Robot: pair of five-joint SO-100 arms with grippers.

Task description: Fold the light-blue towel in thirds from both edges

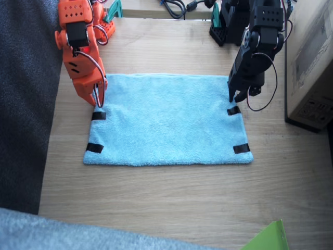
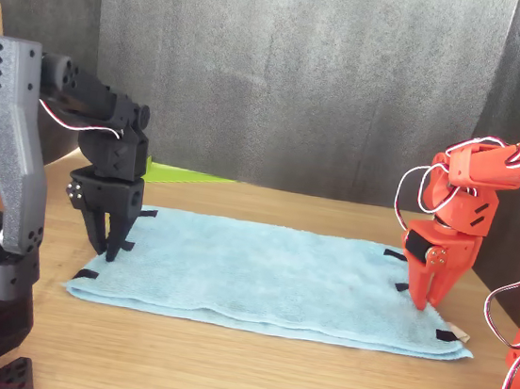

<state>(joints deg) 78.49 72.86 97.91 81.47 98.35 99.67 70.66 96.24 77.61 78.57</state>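
Observation:
The light-blue towel (image 1: 166, 120) lies flat and spread out on the wooden table (image 1: 156, 203), with black tape strips (image 1: 94, 148) on both short edges. My right gripper (image 1: 98, 103), the orange one, points down with its tips on one short edge beside a tape strip (image 1: 99, 115); its jaws are a little apart. My left gripper (image 1: 235, 98), the black one, points down at the far end of the opposite edge, just above a strip (image 1: 233, 110), jaws slightly apart. In the front view the towel (image 2: 260, 270) shows flat between the left gripper (image 2: 111, 250) and the right gripper (image 2: 425, 303).
A cardboard box (image 1: 312, 62) stands close beside the left arm. Dark grey fabric (image 1: 23, 104) runs along the table side next to the right arm. A lime-green sheet (image 1: 268, 237) pokes in at the near edge. Cables (image 1: 174, 6) lie at the far edge.

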